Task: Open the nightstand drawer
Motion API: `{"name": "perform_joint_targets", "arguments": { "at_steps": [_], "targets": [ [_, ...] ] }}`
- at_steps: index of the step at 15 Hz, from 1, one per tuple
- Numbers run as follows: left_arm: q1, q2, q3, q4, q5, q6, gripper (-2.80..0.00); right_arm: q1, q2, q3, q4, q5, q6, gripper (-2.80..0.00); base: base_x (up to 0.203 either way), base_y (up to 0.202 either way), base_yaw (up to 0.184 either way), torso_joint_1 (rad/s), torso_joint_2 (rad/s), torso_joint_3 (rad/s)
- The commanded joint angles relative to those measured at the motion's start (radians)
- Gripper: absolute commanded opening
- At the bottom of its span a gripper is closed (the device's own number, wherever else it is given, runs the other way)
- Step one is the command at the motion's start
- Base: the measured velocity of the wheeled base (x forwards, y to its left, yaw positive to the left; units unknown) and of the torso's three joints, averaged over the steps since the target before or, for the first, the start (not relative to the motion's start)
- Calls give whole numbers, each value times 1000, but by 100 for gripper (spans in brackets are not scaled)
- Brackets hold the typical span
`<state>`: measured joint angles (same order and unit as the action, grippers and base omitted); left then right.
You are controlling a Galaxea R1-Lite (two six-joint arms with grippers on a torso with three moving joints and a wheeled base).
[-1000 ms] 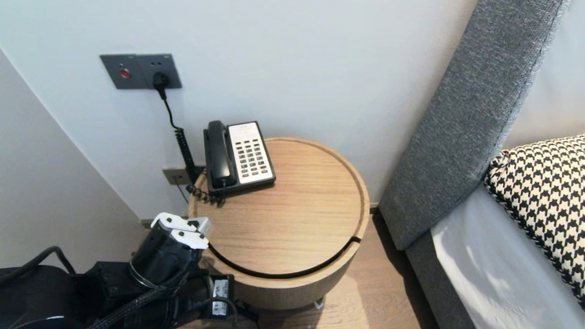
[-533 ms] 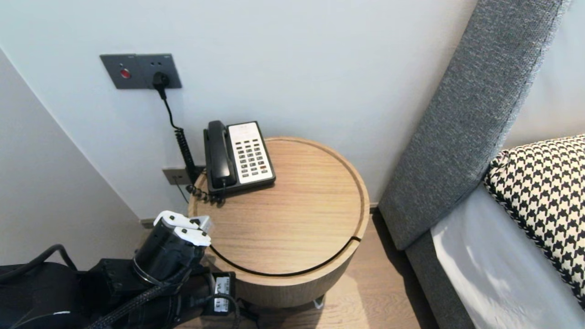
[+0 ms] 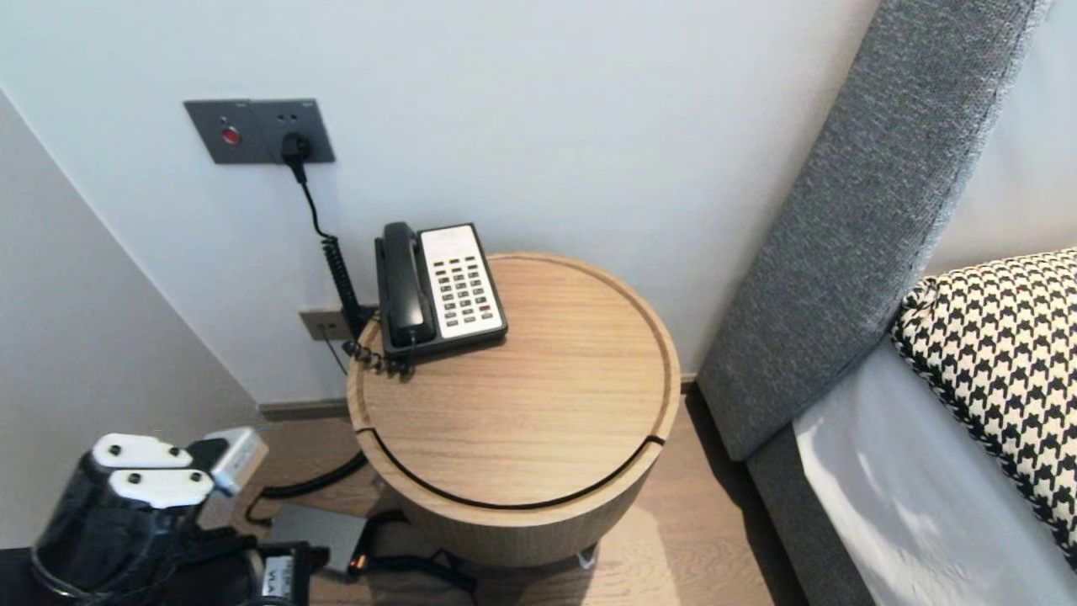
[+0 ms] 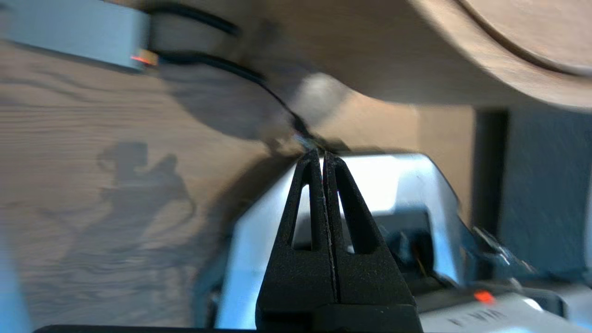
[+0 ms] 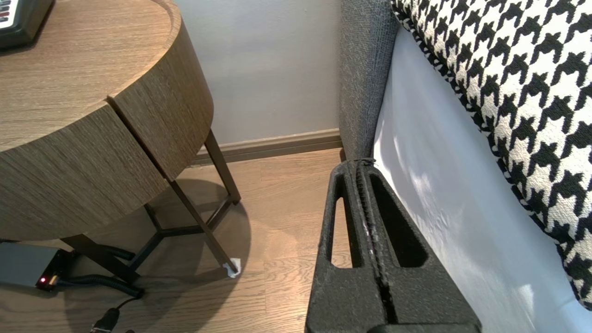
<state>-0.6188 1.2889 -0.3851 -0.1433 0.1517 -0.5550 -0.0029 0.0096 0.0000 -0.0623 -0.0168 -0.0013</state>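
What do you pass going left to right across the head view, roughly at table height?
left arm → telephone → bare right part of the round table → grey headboard → houndstooth pillow

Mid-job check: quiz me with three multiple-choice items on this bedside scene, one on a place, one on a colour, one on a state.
1. Where on the round table does the telephone sit?
A) back left, by the wall
B) centre
C) front right

2. What colour is its handset?
A) white
B) black
C) red

3. How does the left gripper, low beside the table, stand?
A) wide open
B) shut, empty
C) shut on a cable

Key:
1 A: the phone sits at the table's wall-side left edge.
2 B: the handset is black, beside the white keypad panel.
3 B: its fingers press together with nothing between.
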Motion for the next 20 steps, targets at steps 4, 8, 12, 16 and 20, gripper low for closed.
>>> {"name": "perform_joint_targets", "arguments": {
  "at_steps": [4, 8, 12, 16, 20],
  "targets": [
    [314, -414, 116, 93, -39, 212, -280, 0, 1, 28, -1, 0, 0, -280, 0, 0, 0, 0, 0, 0],
    [471, -627, 225, 157, -166, 289, -280, 0, 1, 28, -1, 0, 0, -280, 0, 0, 0, 0, 0, 0],
    [532, -798, 310, 235, -188, 357, -280, 0, 0, 28, -1, 0, 0, -280, 0, 0, 0, 0, 0, 0],
    [563, -905, 318, 253, -184, 370, -280, 0, 1, 28, -1, 0, 0, -280, 0, 0, 0, 0, 0, 0],
    [605, -1003, 316, 256, -191, 384, -280, 0, 0, 28, -1, 0, 0, -280, 0, 0, 0, 0, 0, 0]
  ]
}}
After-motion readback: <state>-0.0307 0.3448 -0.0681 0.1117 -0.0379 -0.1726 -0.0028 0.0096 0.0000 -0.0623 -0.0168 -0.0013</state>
